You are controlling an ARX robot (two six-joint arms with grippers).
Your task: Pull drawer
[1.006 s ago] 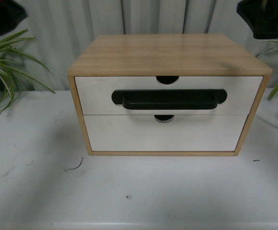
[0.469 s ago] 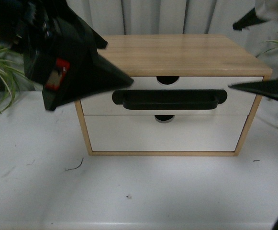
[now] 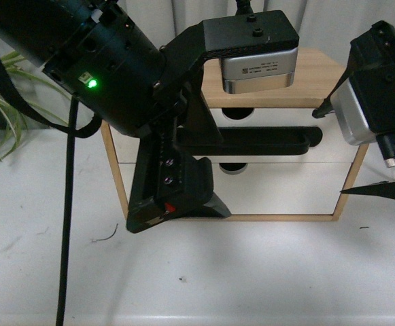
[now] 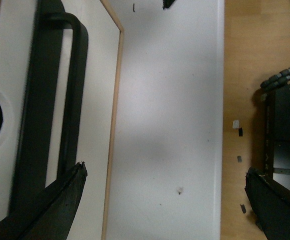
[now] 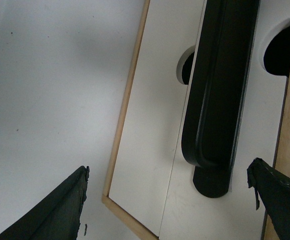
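Front view: both arms crowd the cabinet (image 3: 313,75), whose upper slot holds the drawer (image 3: 279,119), shut.
The left claw (image 4: 164,172) and right claw (image 5: 168,167) gape wide and empty, each facing one end of the cabinet's front. A pull may drag the cabinet across the worktop (image 3: 251,272) instead of opening the drawer, and a poor bite on the black handle (image 3: 265,140) could slip. A second ago both arms sat high, clear of the cabinet.

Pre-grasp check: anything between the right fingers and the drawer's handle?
Nothing. In the right wrist view, the open right gripper faces the end of the handle on the drawer, with no object in front of it.
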